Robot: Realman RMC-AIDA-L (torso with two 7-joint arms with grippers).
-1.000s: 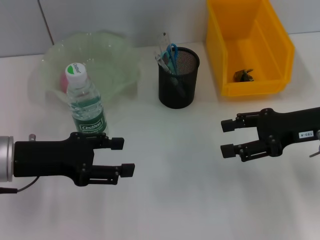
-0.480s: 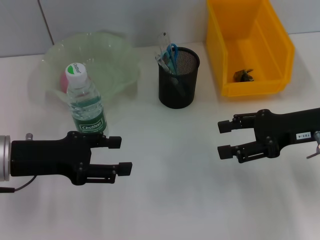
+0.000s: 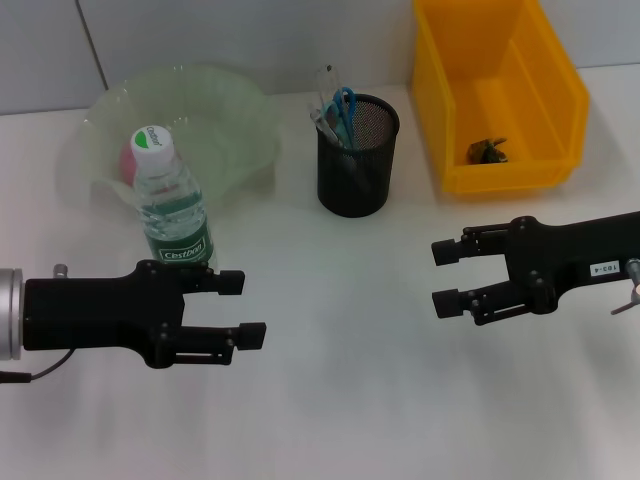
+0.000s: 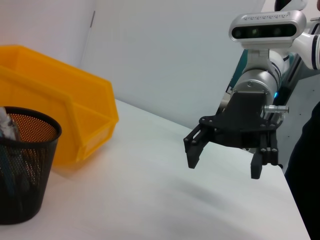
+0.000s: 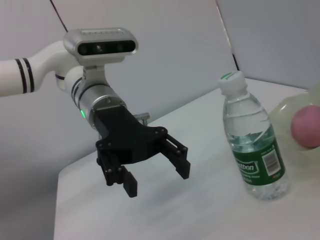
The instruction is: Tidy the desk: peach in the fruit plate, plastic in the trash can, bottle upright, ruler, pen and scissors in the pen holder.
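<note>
At left of the head view the clear plastic bottle [image 3: 172,201] stands upright, long axis vertical, just above the left gripper [image 3: 243,310], the nearer arm, whose fingers are spread and empty. Behind it, the pink peach [image 3: 134,156] sits in the translucent green plate [image 3: 235,125]. The right gripper [image 3: 447,276] hovers spread, holding nothing, over the bare white desk [image 3: 340,400].

A robot lab or test bench. Bare white table [image 3: 350,400], plain grey wall panels [image 3: 250,40] show it
</note>
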